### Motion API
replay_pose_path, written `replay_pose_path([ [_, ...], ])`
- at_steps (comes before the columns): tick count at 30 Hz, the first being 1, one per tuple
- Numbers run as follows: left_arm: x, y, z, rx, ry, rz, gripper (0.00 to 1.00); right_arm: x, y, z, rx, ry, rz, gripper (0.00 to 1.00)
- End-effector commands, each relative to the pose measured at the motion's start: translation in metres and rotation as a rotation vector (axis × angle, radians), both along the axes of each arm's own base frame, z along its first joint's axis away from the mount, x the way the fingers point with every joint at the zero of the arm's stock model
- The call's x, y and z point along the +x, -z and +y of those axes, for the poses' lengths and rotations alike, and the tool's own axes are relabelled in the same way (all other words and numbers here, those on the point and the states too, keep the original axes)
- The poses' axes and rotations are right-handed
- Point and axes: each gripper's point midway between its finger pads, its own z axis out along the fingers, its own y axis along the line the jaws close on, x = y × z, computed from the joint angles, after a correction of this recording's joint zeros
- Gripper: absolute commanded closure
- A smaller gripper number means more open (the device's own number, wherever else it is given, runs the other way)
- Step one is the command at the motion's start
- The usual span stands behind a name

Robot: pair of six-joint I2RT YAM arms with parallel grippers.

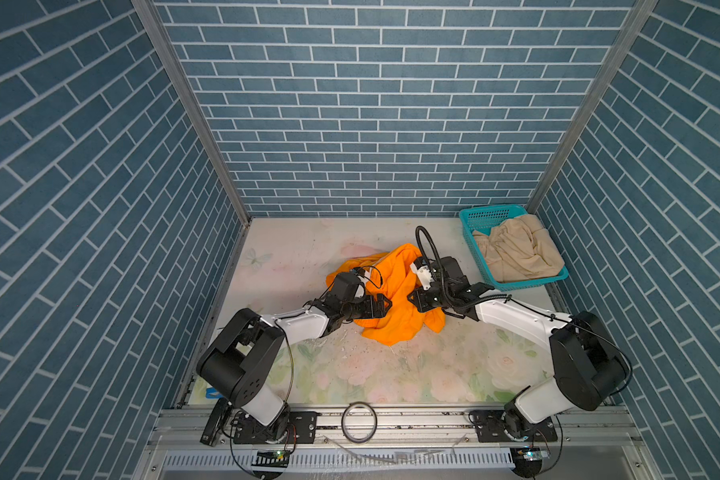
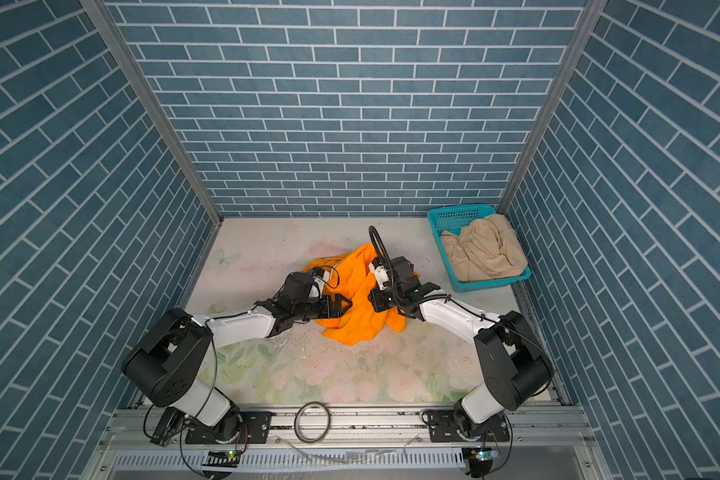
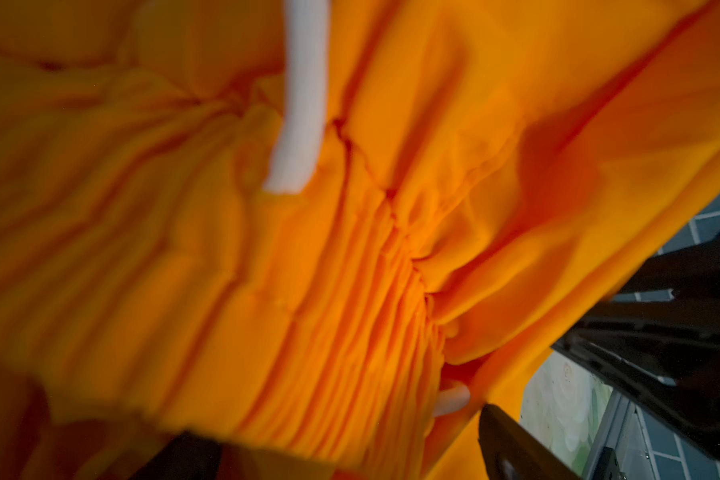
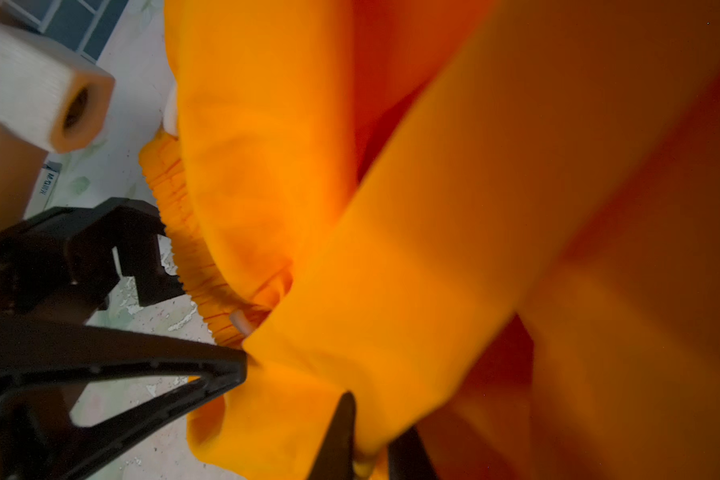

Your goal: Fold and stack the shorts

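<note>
Both top views look steeply down; wrist cameras sit close against orange shorts (image 3: 350,270).

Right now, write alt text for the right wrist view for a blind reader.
Bright orange shorts fill the frame, a fold pinched in the shut right hand. Beside them the open left hand reaches the gathered waistband over the floral table.

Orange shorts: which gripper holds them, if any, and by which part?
The right gripper is shut on the orange shorts, pinching a plain fold, not the gathered waistband. The left gripper is open at the waistband, gripping nothing.
</note>
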Motion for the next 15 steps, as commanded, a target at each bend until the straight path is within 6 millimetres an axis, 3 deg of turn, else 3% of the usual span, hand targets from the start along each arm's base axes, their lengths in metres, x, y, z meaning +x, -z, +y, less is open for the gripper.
replay_pose_path([
  [1,0.016,-0.025,-0.009,-0.027,0.0,-0.066,0.08,0.011,-0.015,-0.017,0.04,0.064,-0.002,1.0],
  [6,0.016,-0.034,-0.014,-0.021,0.018,-0.05,0.1,0.011,-0.022,-0.078,-0.003,0.228,0.03,1.0],
  [12,-0.003,-0.046,-0.035,-0.005,0.083,-0.03,0.14,-0.005,-0.021,-0.085,-0.048,0.189,0.069,1.0],
  [15,-0.008,-0.041,-0.046,0.007,0.103,-0.021,0.16,-0.006,-0.022,-0.086,-0.046,0.19,0.065,1.0],
])
